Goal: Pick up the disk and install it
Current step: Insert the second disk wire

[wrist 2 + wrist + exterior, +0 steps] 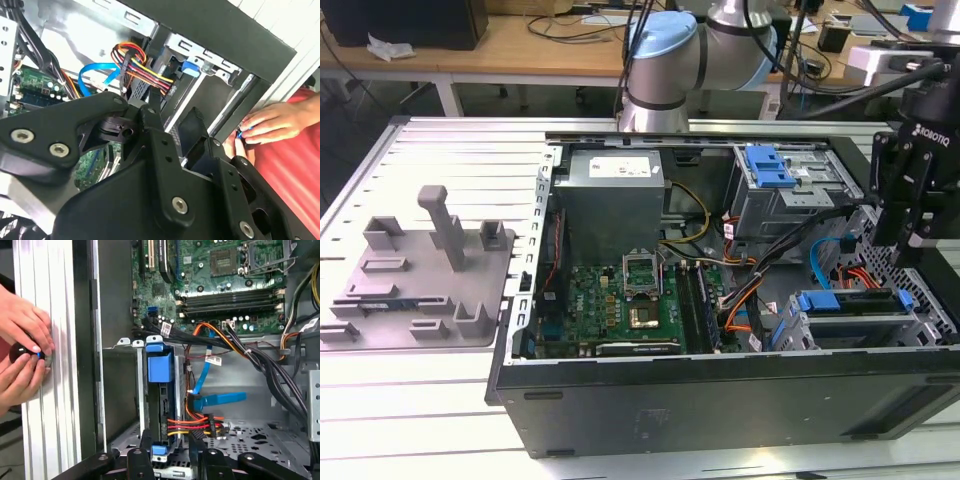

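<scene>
Disk [161, 405] stands on edge in its bay, end effector [170, 460] open above.

open tower computer case [720, 400] on the slotted aluminium table [440, 400]: black robot gripper [905, 215] hangs over the drive cage, crowded by orange-red-yellow power wires [192, 422] and flat blue data cable [220, 399]; a person's hands [22, 360] occupy the table beside the case wall.

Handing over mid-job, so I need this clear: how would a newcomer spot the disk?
Start at the open computer case and go to its drive cage at the exterior view's right, below the tool. The disk is the flat slab slotted there, edged by a blue rail frame, unlike the smaller blue latch on the upper bay.
</scene>
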Tool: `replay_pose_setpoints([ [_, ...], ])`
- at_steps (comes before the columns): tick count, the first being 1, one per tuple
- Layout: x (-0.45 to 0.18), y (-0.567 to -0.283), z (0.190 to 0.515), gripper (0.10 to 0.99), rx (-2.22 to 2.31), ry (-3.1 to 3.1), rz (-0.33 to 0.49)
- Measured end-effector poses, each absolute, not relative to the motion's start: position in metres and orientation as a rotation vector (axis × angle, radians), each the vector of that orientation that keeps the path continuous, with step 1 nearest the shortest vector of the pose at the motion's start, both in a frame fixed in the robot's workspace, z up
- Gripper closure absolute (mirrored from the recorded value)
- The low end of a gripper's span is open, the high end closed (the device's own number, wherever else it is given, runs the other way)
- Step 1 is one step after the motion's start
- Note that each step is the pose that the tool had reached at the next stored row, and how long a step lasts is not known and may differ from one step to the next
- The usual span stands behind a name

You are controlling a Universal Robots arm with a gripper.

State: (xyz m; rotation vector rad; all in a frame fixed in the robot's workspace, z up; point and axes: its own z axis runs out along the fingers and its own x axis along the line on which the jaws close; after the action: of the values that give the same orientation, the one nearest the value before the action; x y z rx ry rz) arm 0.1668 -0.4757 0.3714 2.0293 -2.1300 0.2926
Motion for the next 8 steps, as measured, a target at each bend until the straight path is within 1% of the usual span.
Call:
replay_pose_setpoints([
  [1, 0.1630, -0.4757, 0.3712, 0.663, 2.033, -2.137, 0.305],
  [6, 0.1623, -0.4752, 0.3713, 0.663, 2.032, -2.136, 0.306],
  [8, 0.1623, -0.4666, 0.3712, 0.663, 2.032, -2.137, 0.306],
])
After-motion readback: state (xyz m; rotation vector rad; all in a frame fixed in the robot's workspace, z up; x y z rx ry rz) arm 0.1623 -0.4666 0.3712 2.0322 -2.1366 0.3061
